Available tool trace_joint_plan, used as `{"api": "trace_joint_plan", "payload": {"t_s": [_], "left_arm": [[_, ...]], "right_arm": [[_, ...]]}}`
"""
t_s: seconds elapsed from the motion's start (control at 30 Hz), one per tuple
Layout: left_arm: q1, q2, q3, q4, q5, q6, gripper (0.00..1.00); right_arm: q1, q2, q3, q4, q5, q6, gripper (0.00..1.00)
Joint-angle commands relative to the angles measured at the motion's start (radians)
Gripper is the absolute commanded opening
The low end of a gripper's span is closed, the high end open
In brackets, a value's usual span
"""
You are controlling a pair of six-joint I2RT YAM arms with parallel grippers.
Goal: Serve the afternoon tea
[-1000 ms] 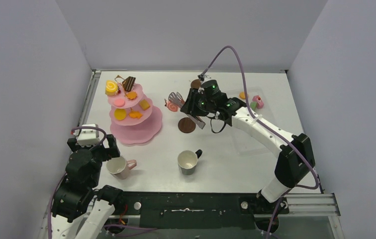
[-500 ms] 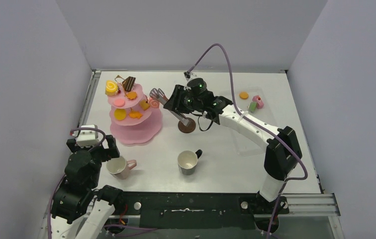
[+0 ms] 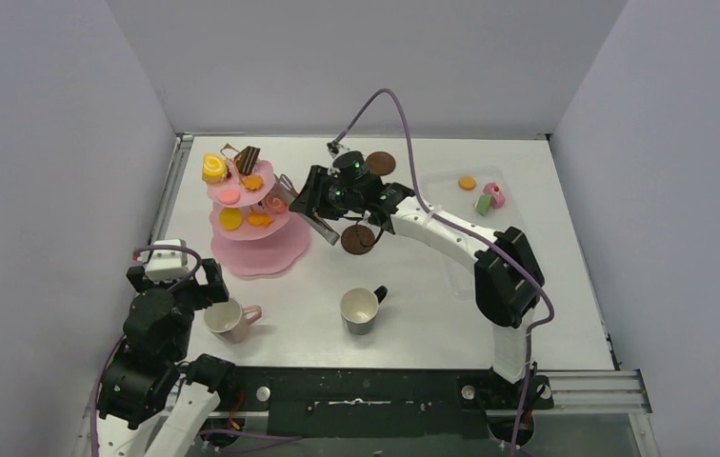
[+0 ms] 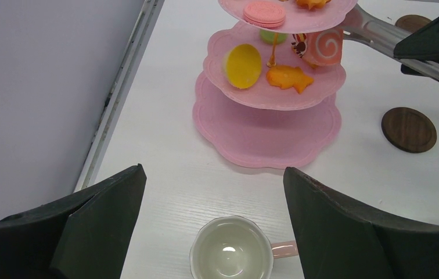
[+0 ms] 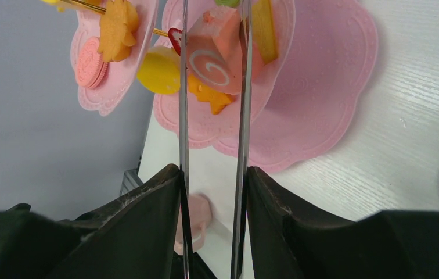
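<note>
The pink three-tier stand (image 3: 280,249) (image 4: 263,136) (image 5: 321,87) stands at the back left with several toy pastries on its upper tiers. My right gripper (image 3: 323,205) (image 5: 212,174) is shut on the metal tongs (image 5: 242,116) (image 4: 380,36). The tongs pinch a pink swirl roll (image 3: 276,204) (image 4: 323,47) (image 5: 214,55) over the middle tier. My left gripper (image 3: 185,276) (image 4: 212,171) hangs open above the pink mug (image 3: 227,319) (image 4: 231,256). The black mug (image 3: 361,309) stands near the front centre. One brown coaster (image 3: 357,238) (image 4: 409,129) lies under the right arm, another coaster (image 3: 381,163) further back.
A clear plastic tray (image 3: 456,276) lies at the right; an orange pastry (image 3: 468,182), a pink one (image 3: 494,194) and a green one (image 3: 483,203) sit at its far end. The right arm stretches across the table's middle. Grey walls close in three sides.
The right arm has swung left, carrying the tongs and the pink roll from beside the near coaster to over the stand's middle tier. The left arm has stayed still.
</note>
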Motion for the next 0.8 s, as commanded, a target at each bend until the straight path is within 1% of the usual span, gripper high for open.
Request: {"api": "trace_joint_plan", "payload": {"t_s": [0.0,0.13,0.47,0.77], "left_arm": [[0.003,-0.012,0.019,0.028,-0.009,-0.009,0.87],[0.003,-0.012,0.019,0.03,-0.013,-0.009,0.88],[0.004,-0.003,0.021,0.029,-0.012,-0.009,0.88],[0.005,-0.001,0.019,0.033,-0.01,-0.008,0.87]], "right_arm": [[0.004,0.027,0.085,0.087,-0.039,0.016,0.43],[0.002,0.044,0.107,0.078,-0.041,0.005,0.46],[0.001,0.059,0.15,0.064,-0.043,-0.024,0.47],[-0.012,-0.009,0.121,-0.01,0.018,-0.073,0.45]]}}
